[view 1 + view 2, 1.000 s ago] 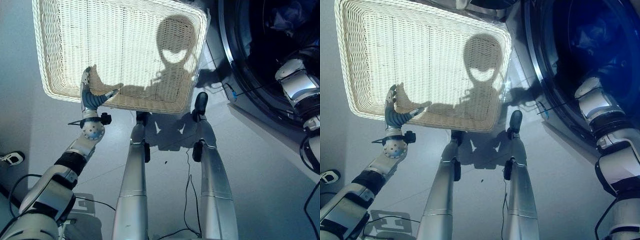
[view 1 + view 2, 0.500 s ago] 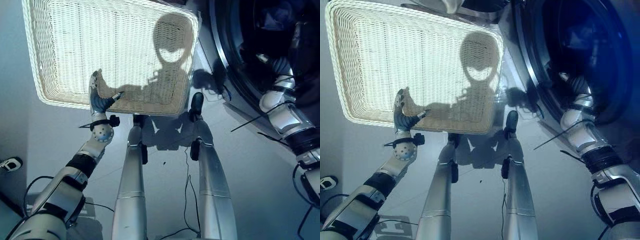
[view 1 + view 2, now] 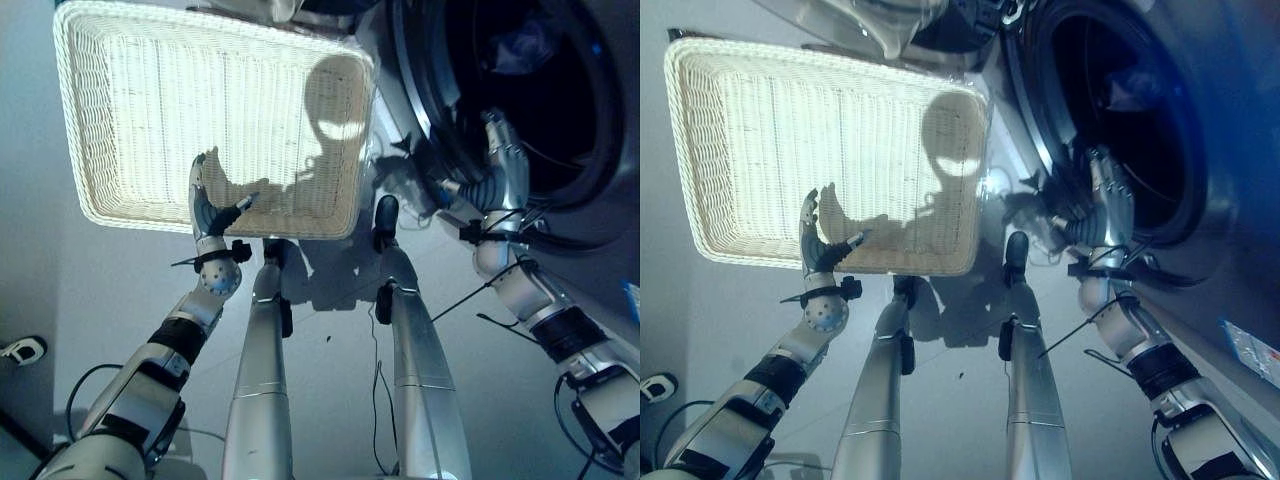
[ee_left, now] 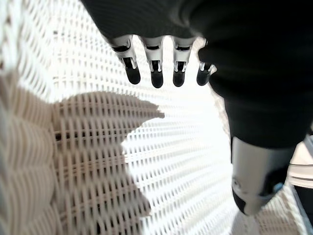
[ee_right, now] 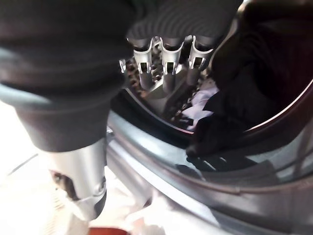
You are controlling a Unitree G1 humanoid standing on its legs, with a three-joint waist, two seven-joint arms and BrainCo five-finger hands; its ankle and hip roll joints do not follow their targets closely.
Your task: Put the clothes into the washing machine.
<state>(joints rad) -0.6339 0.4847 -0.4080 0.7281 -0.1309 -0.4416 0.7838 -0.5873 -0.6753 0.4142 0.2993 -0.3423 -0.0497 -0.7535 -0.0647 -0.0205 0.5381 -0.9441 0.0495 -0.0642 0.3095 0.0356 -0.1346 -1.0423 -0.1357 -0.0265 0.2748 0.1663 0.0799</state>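
Dark and pale clothes (image 5: 215, 93) heaped in washing machine (image 3: 1200, 150) drum. Right hand (image 3: 1108, 205) at door rim, fingers straight, empty. Left hand (image 3: 210, 205) over wicker basket (image 3: 120, 110), fingers relaxed.

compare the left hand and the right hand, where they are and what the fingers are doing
The left hand hangs over the near edge of the white wicker basket, while the right hand is at the washing machine door opening, by its dark drum with clothes inside. The left hand's thumb juts sideways; the right hand's does too. Both have straight, open fingers and hold nothing.
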